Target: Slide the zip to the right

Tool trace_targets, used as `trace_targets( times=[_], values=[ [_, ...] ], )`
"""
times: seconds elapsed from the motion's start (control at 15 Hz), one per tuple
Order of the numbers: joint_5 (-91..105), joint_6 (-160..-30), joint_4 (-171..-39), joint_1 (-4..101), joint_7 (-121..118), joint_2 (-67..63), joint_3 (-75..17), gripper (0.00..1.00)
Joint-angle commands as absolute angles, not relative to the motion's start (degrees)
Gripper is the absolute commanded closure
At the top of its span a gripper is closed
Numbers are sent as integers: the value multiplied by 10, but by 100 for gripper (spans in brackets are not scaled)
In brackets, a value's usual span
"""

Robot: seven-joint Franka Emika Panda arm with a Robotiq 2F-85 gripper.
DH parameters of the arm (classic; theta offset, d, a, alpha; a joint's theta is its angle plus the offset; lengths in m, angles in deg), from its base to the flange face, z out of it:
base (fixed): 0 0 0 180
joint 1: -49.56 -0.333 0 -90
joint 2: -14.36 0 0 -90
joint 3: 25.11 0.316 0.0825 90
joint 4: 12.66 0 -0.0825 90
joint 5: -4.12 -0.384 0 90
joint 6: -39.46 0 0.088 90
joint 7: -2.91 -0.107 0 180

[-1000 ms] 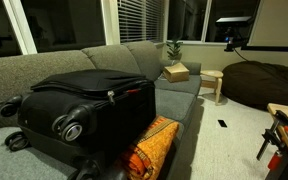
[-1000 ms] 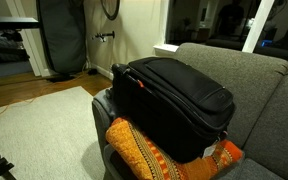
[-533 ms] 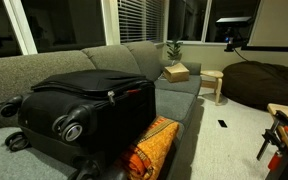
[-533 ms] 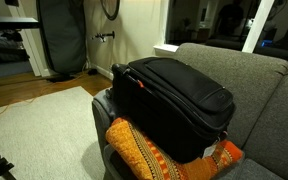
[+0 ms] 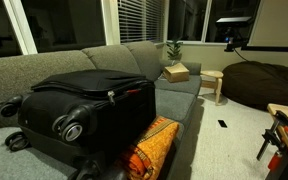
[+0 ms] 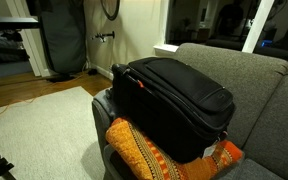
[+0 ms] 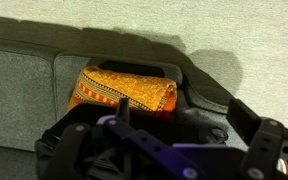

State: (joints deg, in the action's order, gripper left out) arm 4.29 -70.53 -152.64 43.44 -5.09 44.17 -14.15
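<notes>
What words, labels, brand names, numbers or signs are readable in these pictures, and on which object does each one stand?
No text can be read in any view.
On the black fabric suitcase: only a small red mark, too small to read.
On the brown cardboard box: no legible print.
On the orange patterned cushion: a woven pattern only, no letters.

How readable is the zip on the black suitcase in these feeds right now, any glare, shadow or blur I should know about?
Both exterior views: evenly lit and sharp, but the black suitcase swallows detail, though I can make out the zip's pull; the window glass reflects a bright light. Wrist view: the claw is near, dark and soft; the orange cushion is crisp, with shadow beside it.
</notes>
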Motion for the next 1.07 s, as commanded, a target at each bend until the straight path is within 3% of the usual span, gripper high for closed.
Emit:
trace_targets(
  times=[0.0,0.47,1.0],
  values=[
    [43,-750,-1528,431,-53,419,-147,0],
    [56,-826,-1504,434,-59,350,-142,0],
    [61,-815,-1493,431,-54,343,-145,0]
  ],
)
